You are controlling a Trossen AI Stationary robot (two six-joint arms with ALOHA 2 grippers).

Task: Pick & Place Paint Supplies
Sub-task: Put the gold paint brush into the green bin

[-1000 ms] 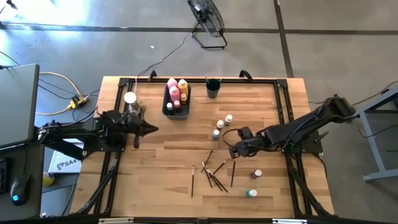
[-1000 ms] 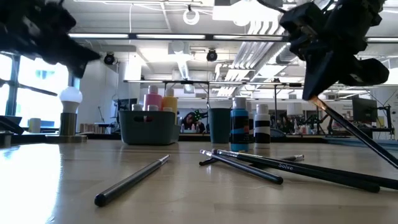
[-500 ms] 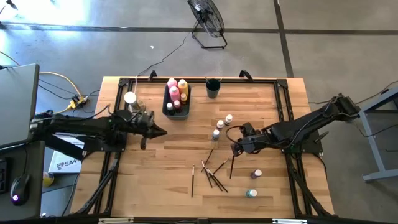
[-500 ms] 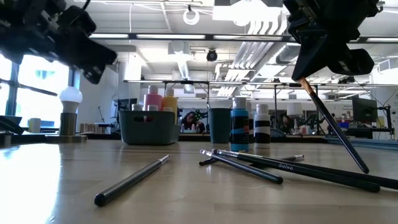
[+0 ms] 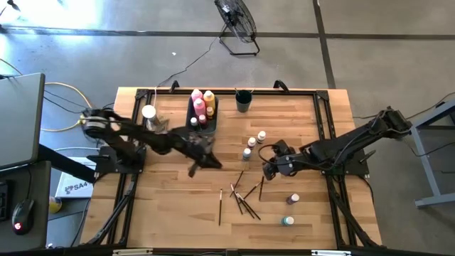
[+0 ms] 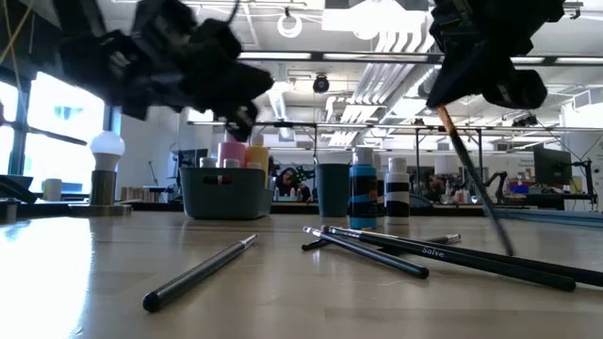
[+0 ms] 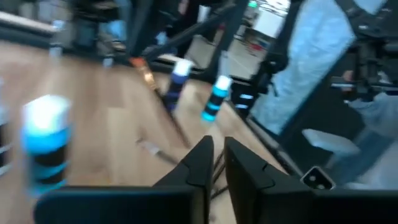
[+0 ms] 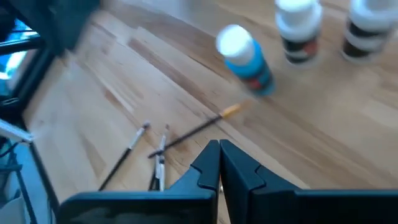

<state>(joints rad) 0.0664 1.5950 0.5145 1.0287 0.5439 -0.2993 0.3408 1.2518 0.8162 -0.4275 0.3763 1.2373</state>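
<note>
1. Right claw: clenched on a paintbrush, its tip hanging above the table.
2. Left claw: nearly closed, grasping nothing, over mid-table.
3. Loose paintbrushes: scattered nearby; paint bottles upright beside.

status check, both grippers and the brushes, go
Right gripper shut on a paintbrush, tip hanging down. Left gripper mid-table, empty. Loose brushes below.

Left end effector over mid tabletop; right end effector pinching paintbrush above scattered brushes.
</note>
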